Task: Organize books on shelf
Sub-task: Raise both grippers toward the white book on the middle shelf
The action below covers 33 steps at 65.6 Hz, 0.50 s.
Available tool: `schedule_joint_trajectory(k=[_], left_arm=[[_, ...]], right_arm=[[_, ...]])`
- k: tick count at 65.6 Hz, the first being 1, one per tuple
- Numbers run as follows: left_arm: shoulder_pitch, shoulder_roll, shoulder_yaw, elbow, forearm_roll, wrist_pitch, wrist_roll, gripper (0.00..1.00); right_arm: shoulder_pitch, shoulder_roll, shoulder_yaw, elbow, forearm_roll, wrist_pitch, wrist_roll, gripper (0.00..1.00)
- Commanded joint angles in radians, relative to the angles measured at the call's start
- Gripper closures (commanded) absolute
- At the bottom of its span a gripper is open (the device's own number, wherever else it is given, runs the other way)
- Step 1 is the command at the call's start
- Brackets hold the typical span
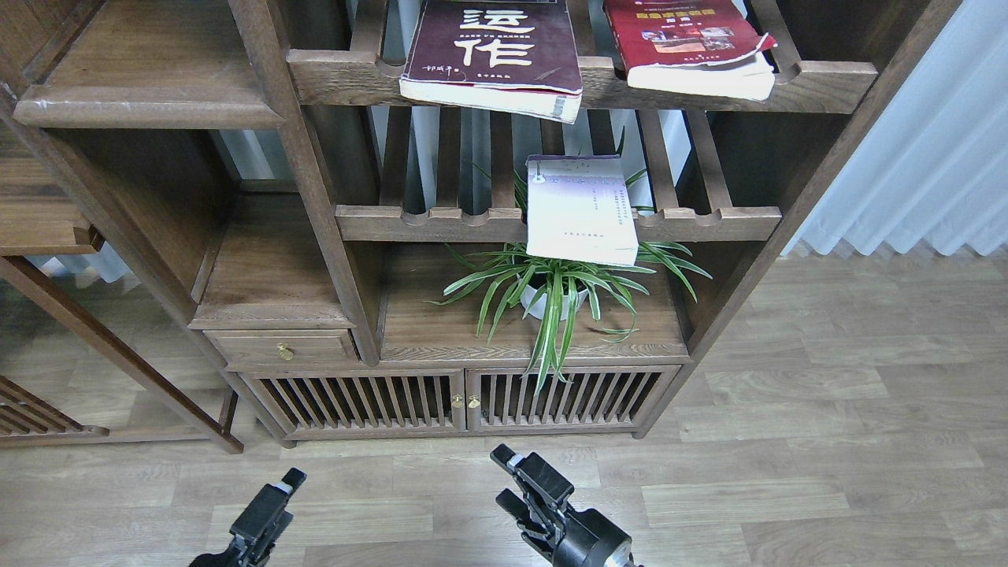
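Note:
Three books lie on the slatted racks. The thick dark maroon book (pixel 494 49) with white Chinese characters rests on the upper rack and overhangs its front rail. To its right on that rack is the red book (pixel 687 41). The pale lavender-white book (pixel 580 209) lies on the lower rack, hanging over the rail above a plant. The solid dark-brown shelf (pixel 150 93) with a scuffed rounded edge is at upper left and bare. My left gripper (pixel 276 500) and right gripper (pixel 504 476) hover low over the floor, far from the books. The right one's fingers stand apart and hold nothing.
A potted spider plant (pixel 555 287) stands on the cabinet top under the lavender book. Below are a small drawer (pixel 283 346) and slatted cabinet doors (pixel 461 402). Another wooden rack (pixel 47 236) stands at left and a white curtain (pixel 937 150) hangs at right.

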<state>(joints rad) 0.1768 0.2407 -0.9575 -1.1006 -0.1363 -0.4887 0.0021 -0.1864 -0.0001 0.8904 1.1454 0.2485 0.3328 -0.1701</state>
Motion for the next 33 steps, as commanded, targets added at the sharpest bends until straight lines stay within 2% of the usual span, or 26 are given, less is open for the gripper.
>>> schedule_joint_trajectory(k=[1,15,33], left_arm=[[-0.003,0.002,0.005,-0.002,0.009,0.0,0.015,0.0],[-0.007,0.0,0.005,0.007,0.014,0.0,0.013,0.0],[-0.025,-0.027,-0.001,0.033,0.017,0.0,0.006,0.0]], right_arm=[[-0.001,0.0,0.001,0.002,0.0,0.052,0.0,0.0],[-0.001,0.0,0.001,-0.01,-0.002,0.115,-0.003,0.0],[0.044,0.0,-0.013,-0.033,-0.009,0.138,-0.006,0.0]])
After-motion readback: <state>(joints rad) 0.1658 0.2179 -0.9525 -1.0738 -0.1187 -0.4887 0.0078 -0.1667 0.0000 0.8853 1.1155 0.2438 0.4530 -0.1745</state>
